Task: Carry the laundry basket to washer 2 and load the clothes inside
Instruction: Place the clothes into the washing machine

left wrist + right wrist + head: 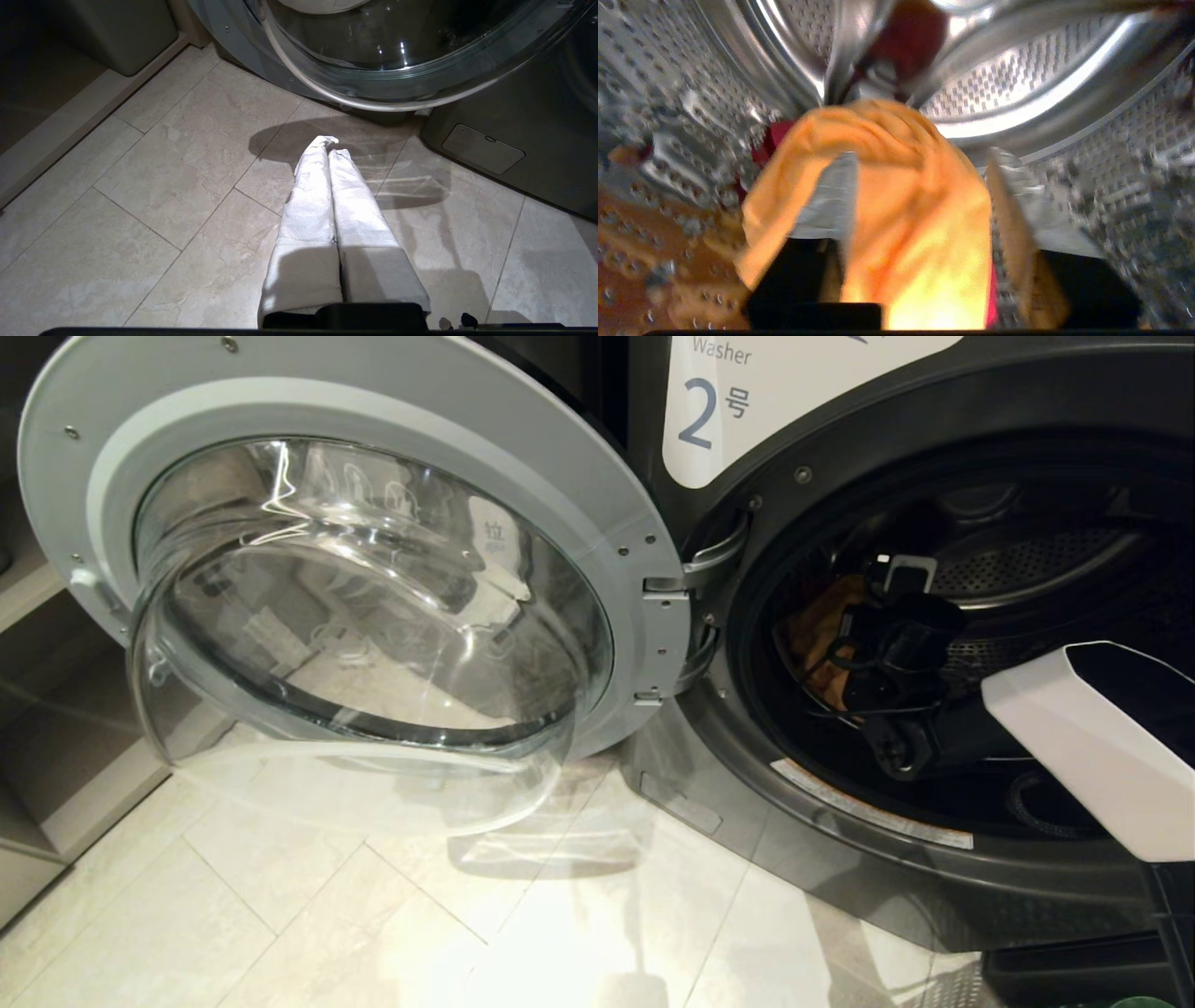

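Washer 2 stands with its round glass door swung wide to the left. My right gripper reaches deep into the steel drum. It is open, its fingers spread apart, and the yellow-orange garment lies draped over one finger and between them. A bit of the magenta garment shows behind it in the drum. My left gripper is shut and empty, hanging over the floor below the door. The laundry basket is out of view, apart from a green sliver at the bottom right edge.
The open door overhangs the tiled floor on the left. A low shelf ledge and a grey bin stand further left. The washer's lower front has a small service flap.
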